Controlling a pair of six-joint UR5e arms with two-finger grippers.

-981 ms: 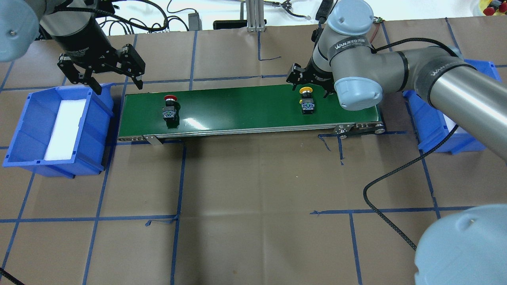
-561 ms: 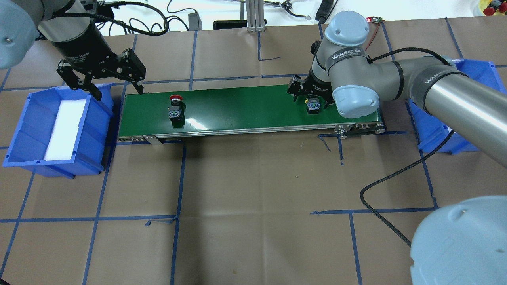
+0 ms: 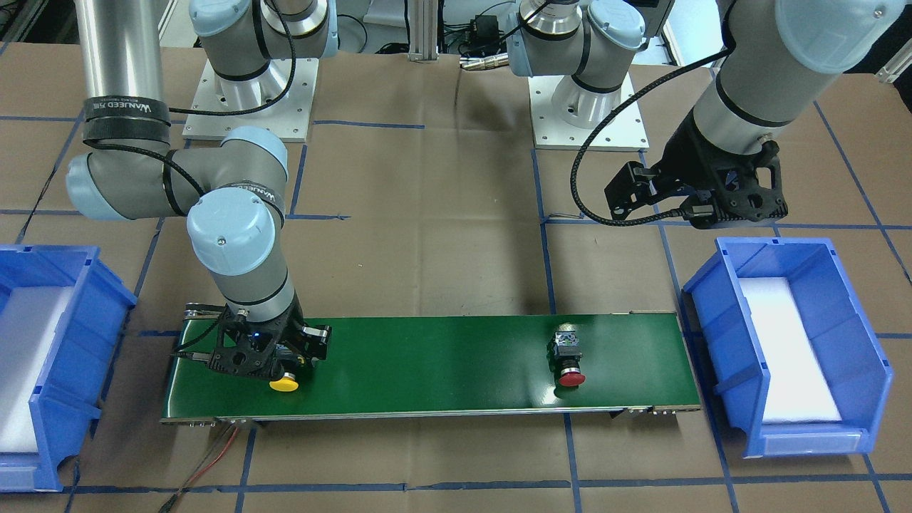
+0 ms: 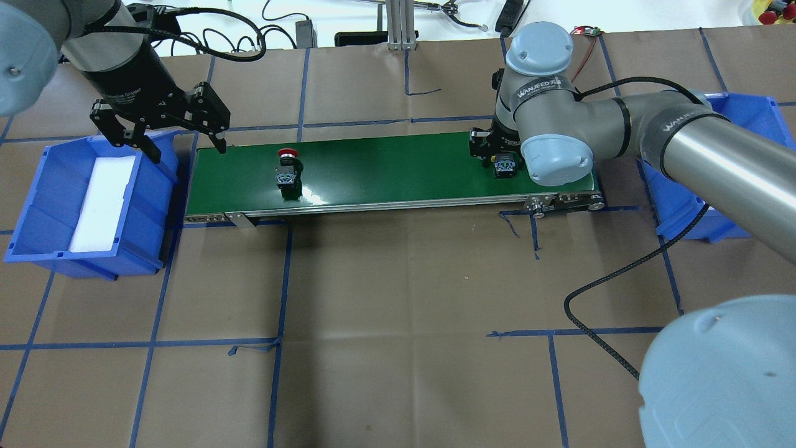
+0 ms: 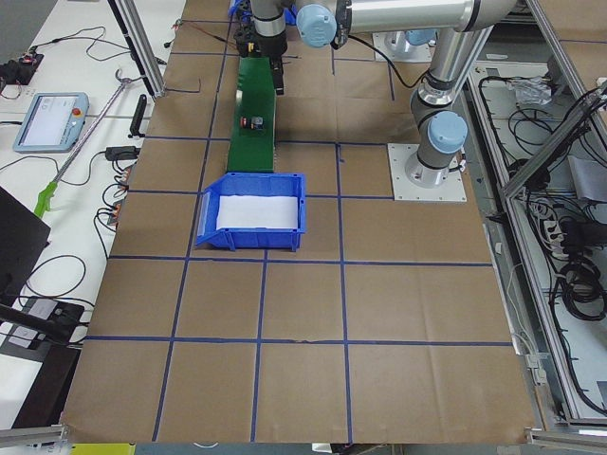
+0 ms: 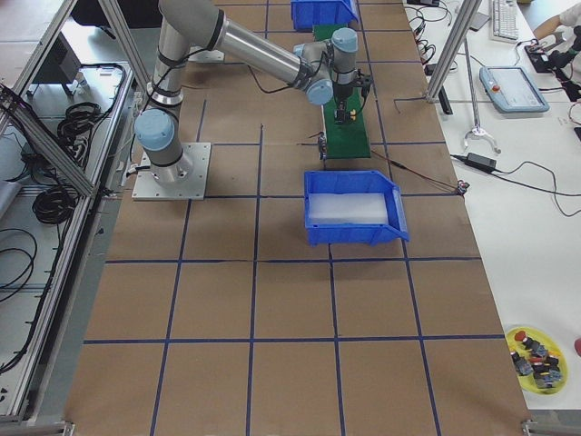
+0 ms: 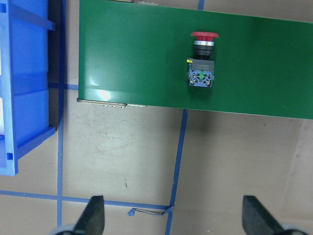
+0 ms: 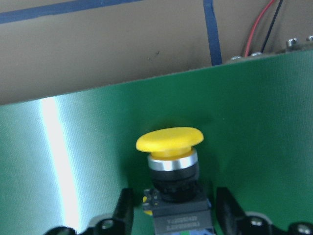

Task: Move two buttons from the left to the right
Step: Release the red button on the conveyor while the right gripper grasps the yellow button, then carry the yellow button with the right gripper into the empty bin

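The yellow button (image 8: 169, 142) lies on the green belt (image 4: 385, 168) near its right end; it also shows in the front view (image 3: 284, 383). My right gripper (image 8: 173, 210) is low over it. Its fingers (image 8: 124, 208) stand on either side of the button's black body with narrow gaps, and it is closing. The red button (image 4: 286, 168) lies on the belt's left part and also shows in the left wrist view (image 7: 203, 54). My left gripper (image 4: 186, 146) is open and empty, above the belt's left end beside the left bin.
A blue bin (image 4: 37, 186) with a white liner stands off the belt's left end. A second blue bin (image 4: 746, 106) stands off the right end, partly behind my right arm. A black cable (image 4: 597, 292) loops over the brown table.
Both buttons have travelled to the right along the belt. My right gripper followed the yellow one and came down around it. My left gripper stayed near the belt's left end.
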